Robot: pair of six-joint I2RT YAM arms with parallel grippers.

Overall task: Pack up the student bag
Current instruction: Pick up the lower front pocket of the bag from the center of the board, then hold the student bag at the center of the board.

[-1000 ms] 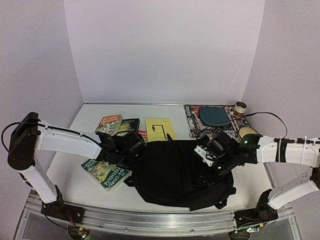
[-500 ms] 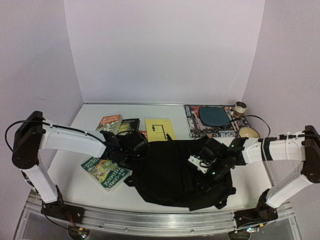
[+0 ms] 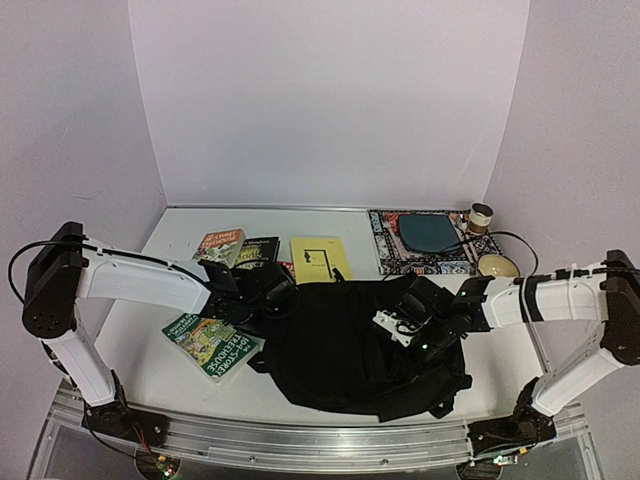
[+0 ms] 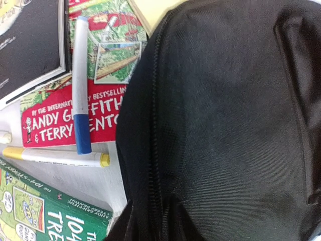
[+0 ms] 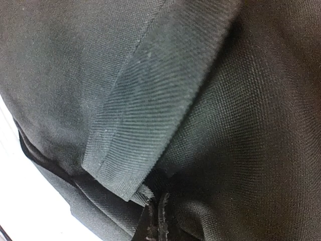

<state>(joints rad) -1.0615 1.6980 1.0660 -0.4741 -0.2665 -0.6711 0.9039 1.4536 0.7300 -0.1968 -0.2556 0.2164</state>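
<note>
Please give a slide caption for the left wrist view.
Student bag partly covering a red book; a blue-capped marker lies on the book.

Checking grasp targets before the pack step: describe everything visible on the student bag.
The student bag is a large, soft black backpack of woven fabric, slumped flat on the white table. A zip runs along its left side. A webbing strap lies on it, and more straps trail at the near right. Its edge overlaps a red-banded book. The right gripper, shut, presses into it. The left gripper is at its far-left corner.
</note>
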